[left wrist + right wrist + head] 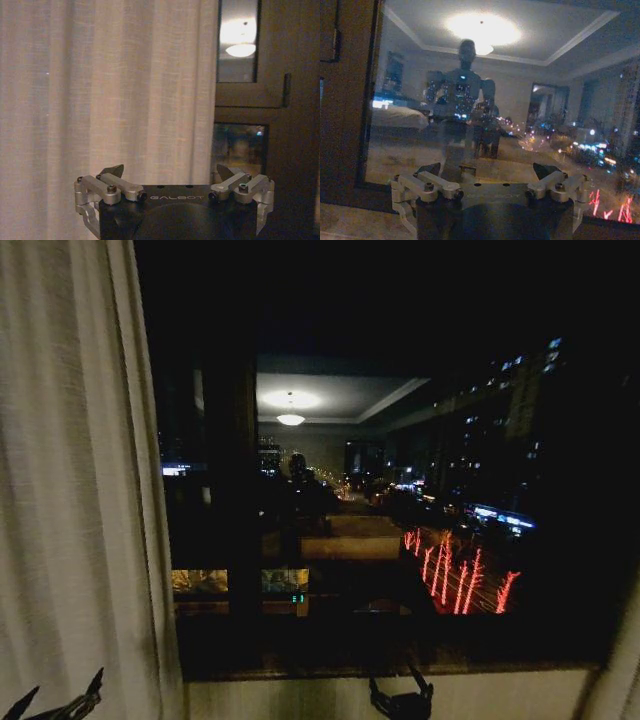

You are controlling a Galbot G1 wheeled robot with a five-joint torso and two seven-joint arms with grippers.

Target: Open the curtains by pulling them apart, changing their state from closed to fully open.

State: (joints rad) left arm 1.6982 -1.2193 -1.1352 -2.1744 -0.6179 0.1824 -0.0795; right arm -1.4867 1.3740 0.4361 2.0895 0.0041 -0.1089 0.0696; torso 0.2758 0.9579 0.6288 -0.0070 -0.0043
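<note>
Curtains [70, 490] hung gathered at the robot's left side of the window [400, 490], a sheer cream-white panel in vertical pleats reaching down past the sill [400, 672]; a pale strip of fabric [622, 660] showed at the far right edge, too little of it to tell more. Dark glass lay bare between them, with city lights and a reflected ceiling lamp [290, 419] in it; the left gripper [60, 705] sat low in front of the left panel, its fingers [112, 172] apart and holding nothing, the fabric close before them in the left wrist view; the right gripper [402, 692] sat low at the sill below the bare glass, its fingers [542, 172] also apart and empty.
</note>
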